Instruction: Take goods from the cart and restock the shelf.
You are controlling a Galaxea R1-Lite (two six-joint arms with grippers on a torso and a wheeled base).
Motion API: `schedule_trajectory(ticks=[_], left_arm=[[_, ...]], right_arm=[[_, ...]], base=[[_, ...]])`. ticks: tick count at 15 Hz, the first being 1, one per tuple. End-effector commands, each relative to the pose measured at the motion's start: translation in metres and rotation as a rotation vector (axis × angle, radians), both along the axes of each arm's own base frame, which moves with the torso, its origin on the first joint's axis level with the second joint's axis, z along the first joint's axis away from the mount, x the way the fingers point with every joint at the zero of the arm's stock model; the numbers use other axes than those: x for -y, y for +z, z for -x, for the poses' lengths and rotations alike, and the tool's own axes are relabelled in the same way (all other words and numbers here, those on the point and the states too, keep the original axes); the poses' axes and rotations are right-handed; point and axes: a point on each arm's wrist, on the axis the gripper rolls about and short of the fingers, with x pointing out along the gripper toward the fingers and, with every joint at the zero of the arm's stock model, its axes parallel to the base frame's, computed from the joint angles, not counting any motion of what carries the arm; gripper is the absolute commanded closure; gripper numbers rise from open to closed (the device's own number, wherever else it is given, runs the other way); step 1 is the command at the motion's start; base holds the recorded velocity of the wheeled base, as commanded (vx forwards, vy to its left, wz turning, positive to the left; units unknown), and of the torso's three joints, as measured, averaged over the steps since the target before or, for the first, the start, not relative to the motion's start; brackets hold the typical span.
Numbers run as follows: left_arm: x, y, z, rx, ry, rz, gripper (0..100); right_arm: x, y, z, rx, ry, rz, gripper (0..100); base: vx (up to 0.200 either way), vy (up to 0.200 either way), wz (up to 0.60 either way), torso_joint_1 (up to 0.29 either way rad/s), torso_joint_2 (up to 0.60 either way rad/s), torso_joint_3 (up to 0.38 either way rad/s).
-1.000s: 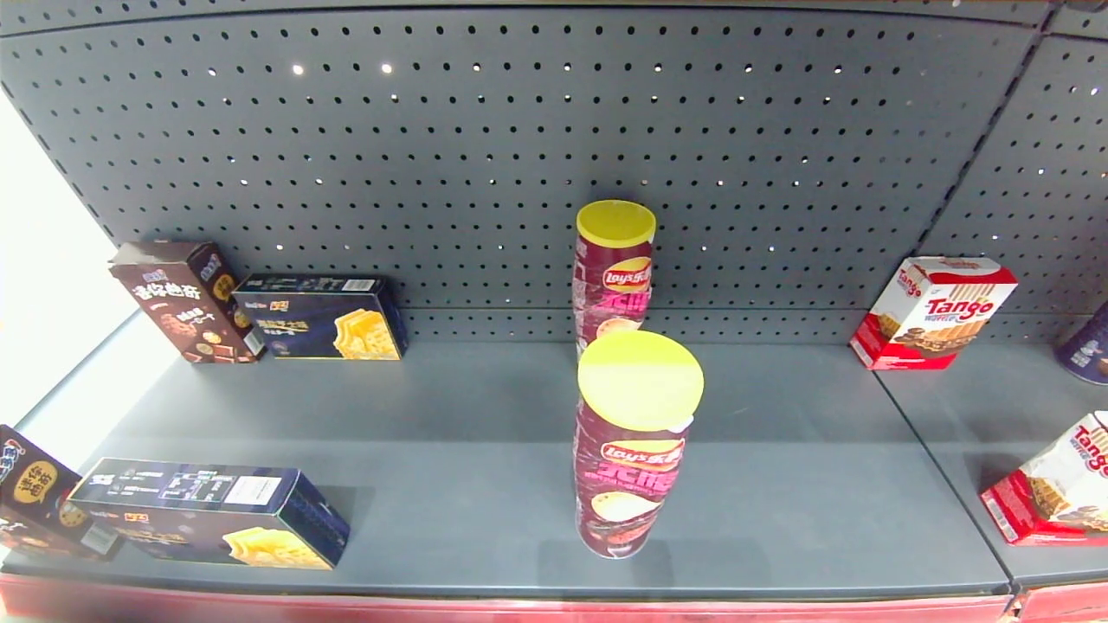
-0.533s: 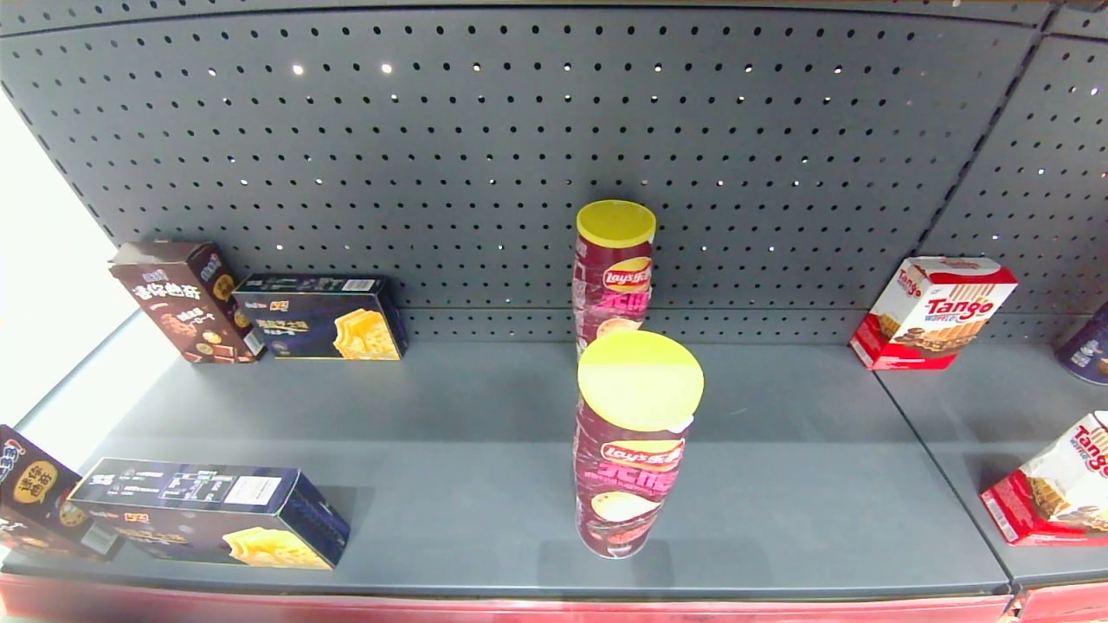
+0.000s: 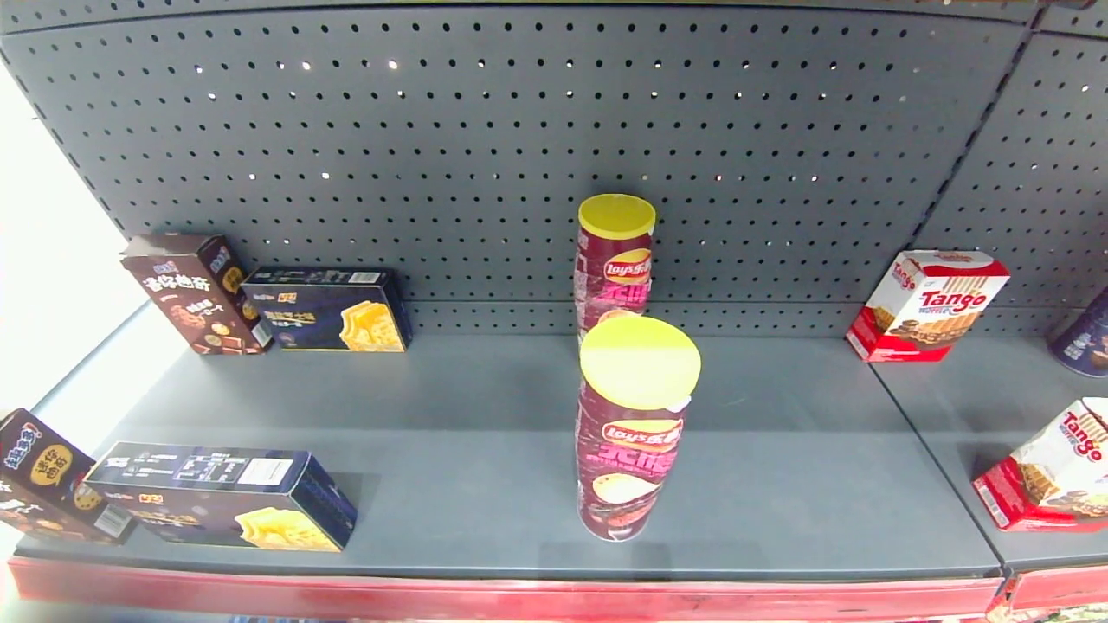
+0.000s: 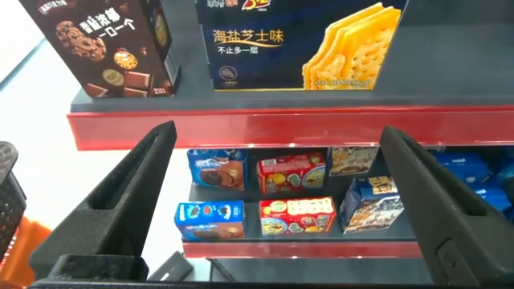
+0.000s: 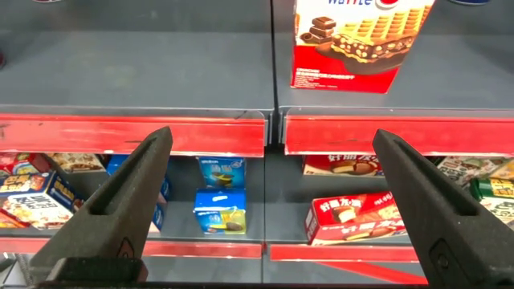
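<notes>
Two maroon chip cans with yellow lids stand upright mid-shelf, one near the front [image 3: 630,450] and one against the pegboard [image 3: 616,260]. My left gripper [image 4: 277,132] is open and empty, below and in front of the shelf's red lip [image 4: 241,127], facing a brown cookie box [image 4: 104,44] and a dark blue cracker box [image 4: 305,44]. My right gripper [image 5: 273,135] is open and empty too, in front of the red lip [image 5: 161,132] under a red wafer box [image 5: 357,44].
On the grey shelf [image 3: 450,407], cookie boxes [image 3: 195,290] and cracker boxes [image 3: 229,497] sit at the left, wafer boxes [image 3: 930,303] at the right. Bare shelf lies on both sides of the cans. Lower shelves hold several small boxes [image 4: 293,197].
The whole head picture has shifted slightly, so the camera moved; the cans and boxes kept their places on the shelf.
</notes>
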Motion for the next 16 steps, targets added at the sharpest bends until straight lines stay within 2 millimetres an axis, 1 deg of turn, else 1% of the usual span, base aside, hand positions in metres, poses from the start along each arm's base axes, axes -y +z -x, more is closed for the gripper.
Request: schedule_trajectory(ticks=[1, 16], left_arm=[[0.0001, -0.0001, -0.0001, -0.002, -0.002, -0.001, 0], [0.0001, -0.0001, -0.0001, -0.002, -0.002, -0.001, 0]], right_arm=[[0.0, 0.0, -0.0001, -0.002, 0.0, 0.0, 0], [0.0, 0.0, -0.0001, -0.002, 0.0, 0.0, 0]], base=[[0.0, 0.0, 0.0, 0.0, 0.0, 0.0], [0.0, 0.0, 0.0, 0.0, 0.0, 0.0]])
